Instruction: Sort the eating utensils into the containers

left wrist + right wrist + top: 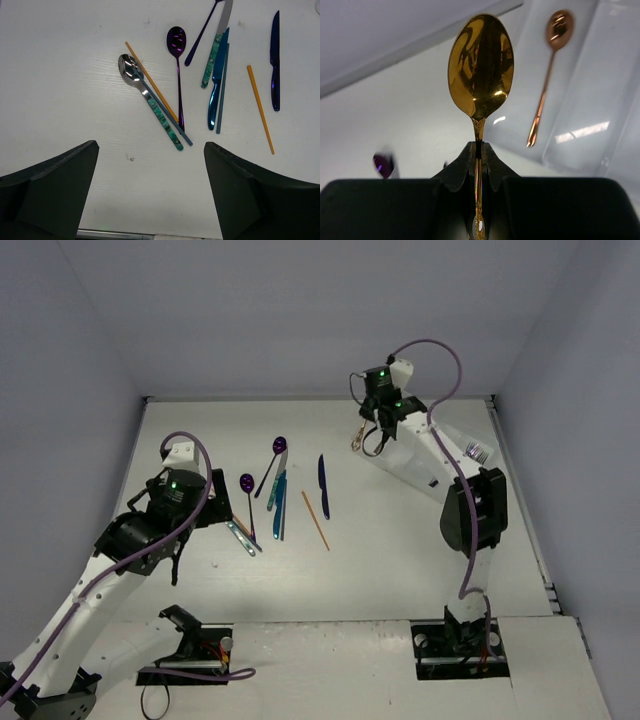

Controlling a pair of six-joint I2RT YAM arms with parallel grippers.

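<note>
**Gold spoon in the pincer, tray right there**

The right gripper (478, 155) is clamped shut on the thin neck of a gold spoon (480, 65), with the bowl sticking up in the middle of the right wrist frame. In the upper right of that frame is the white tray (600, 75), and a copper spoon (547, 75) is already lying in one of its long compartments. So I'd call this the carry-and-drop step: spoon picked, not yet placed.

Next move as I read it: get the gold spoon over the copper one's compartment, line it up lengthwise with the slot, lower it, then let go. With such a skinny grip point it could swing or tip on release.

The left gripper (150, 147) has its jaws wide apart with nothing in them. It hangs over the pile in the upper half of the left wrist frame:
- a silver spoon (145, 92) with an orange chopstick (150, 82) right beside it
- a purple spoon (176, 55)
- a teal knife (216, 85)
- a dark blue knife (275, 60)

All of these lie on the table (60, 75), none sorted yet.
</note>
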